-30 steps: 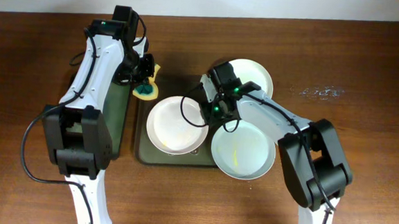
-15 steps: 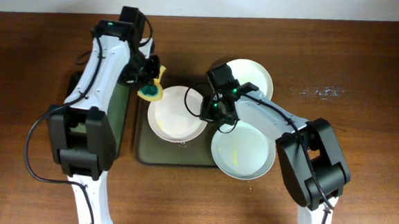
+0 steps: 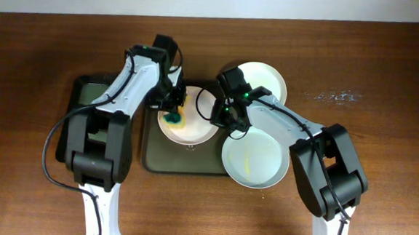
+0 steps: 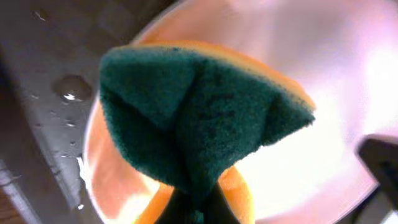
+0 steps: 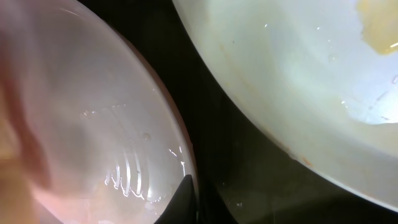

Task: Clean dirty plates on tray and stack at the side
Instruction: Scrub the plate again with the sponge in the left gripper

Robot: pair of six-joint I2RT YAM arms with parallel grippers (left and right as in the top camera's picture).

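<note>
On the tray (image 3: pixel 151 155), one plate (image 3: pixel 194 131). My left end effector (image 3: pixel 170 112) is clamped on a sponge (image 3: pixel 174 120) over it; my right end effector (image 3: pixel 220 118) pinches its rim.

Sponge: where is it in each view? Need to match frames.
Overhead: sponge left of centre, over the middle plate.
Left wrist: fills the centre, plate behind it.
Right wrist: not clearly in it.
Shared landmark: that plate, at left in right wrist.

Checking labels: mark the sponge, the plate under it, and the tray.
sponge (image 4: pixel 199 118): left wrist view, green face.
plate (image 3: pixel 194 133): overhead view, bare inner surface.
tray (image 3: pixel 181 162): overhead view, bare front strip.
</note>
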